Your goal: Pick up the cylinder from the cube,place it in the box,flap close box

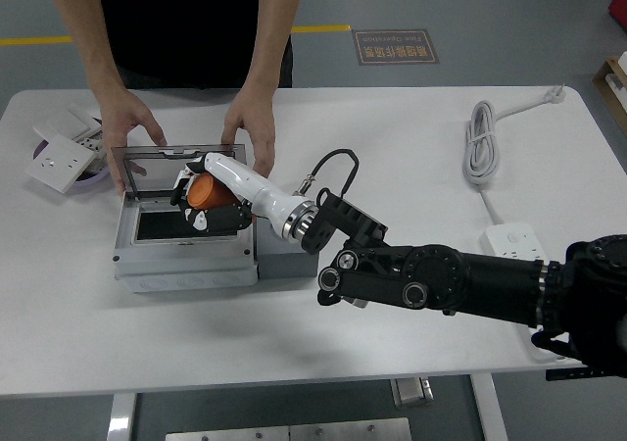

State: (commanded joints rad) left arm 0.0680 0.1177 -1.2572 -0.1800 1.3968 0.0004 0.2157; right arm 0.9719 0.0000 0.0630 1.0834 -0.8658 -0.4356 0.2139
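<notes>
orange cylinder (208, 192) gripped in right robot hand (208, 198), seemingly just above open box (182, 261).

The box (184, 235) is sitting on the left part of the counter (392, 147), with the cube (286, 257) touching its right side. The right hand (208, 201) is reaching in from the right over the box, holding the cylinder (210, 193) above its opening. A person's hands (252, 127) are resting behind the box at its raised flap (176, 159). Wall sockets (65, 157) are lying left of the box; a coiled cable (480, 142) and power strip (514, 240) are lying far right.
</notes>
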